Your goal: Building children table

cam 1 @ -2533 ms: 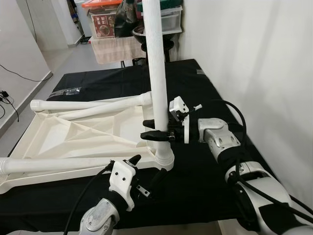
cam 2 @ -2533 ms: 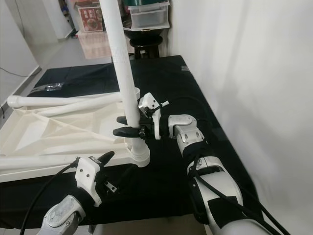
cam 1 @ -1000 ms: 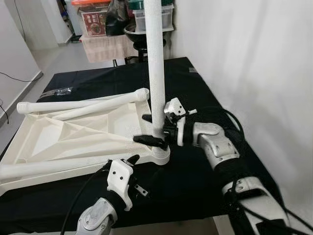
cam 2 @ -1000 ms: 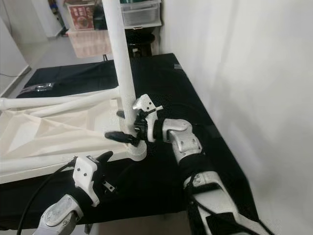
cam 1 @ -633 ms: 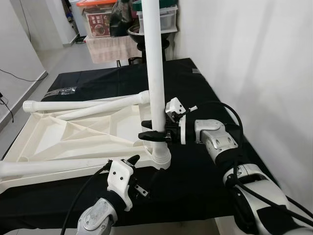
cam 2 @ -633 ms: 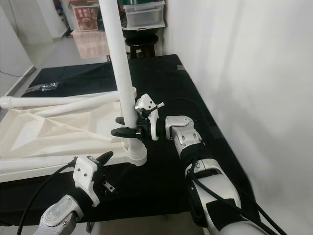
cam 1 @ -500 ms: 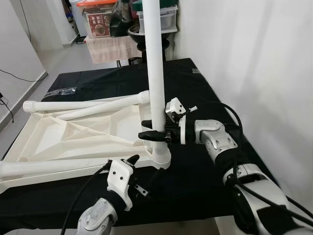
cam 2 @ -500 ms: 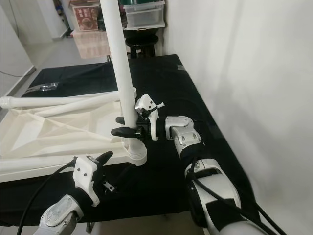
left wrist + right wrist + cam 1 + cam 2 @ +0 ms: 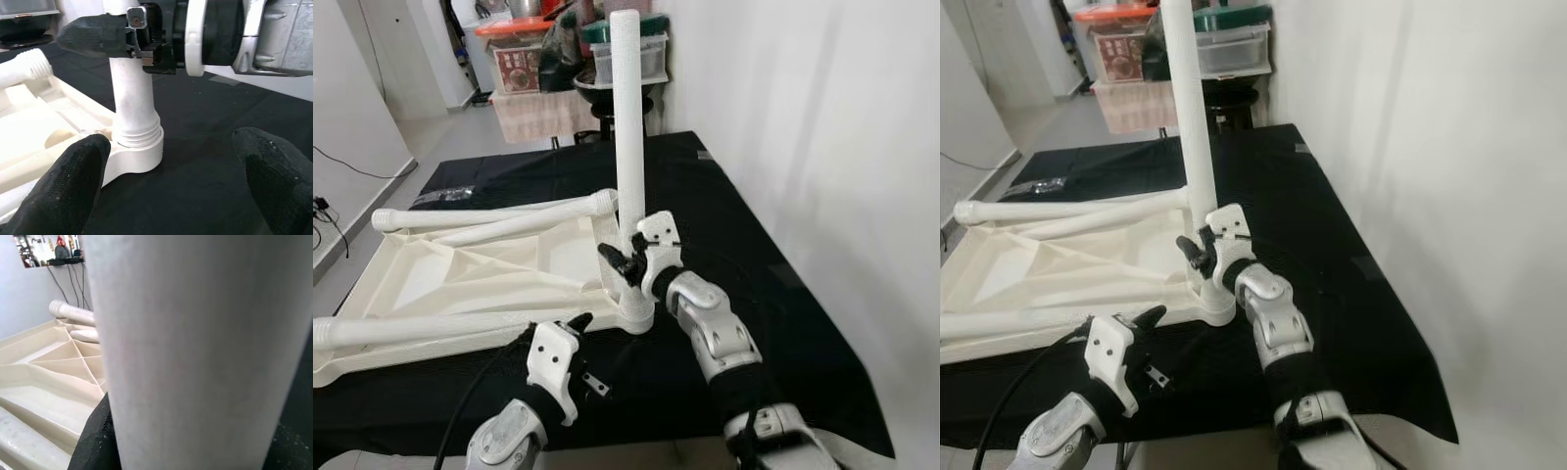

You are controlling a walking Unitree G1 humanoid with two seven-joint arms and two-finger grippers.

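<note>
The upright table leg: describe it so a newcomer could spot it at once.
On the black-covered table lies an upside-down cream tabletop. At its corner nearest the wall, the upright table leg rises from a round socket, gripped low down by the right end effector. It alone stands vertical; the other legs lie flat.

Head eyes look down; both wrist cameras sit close to the upright leg (image 9: 628,127).
</note>
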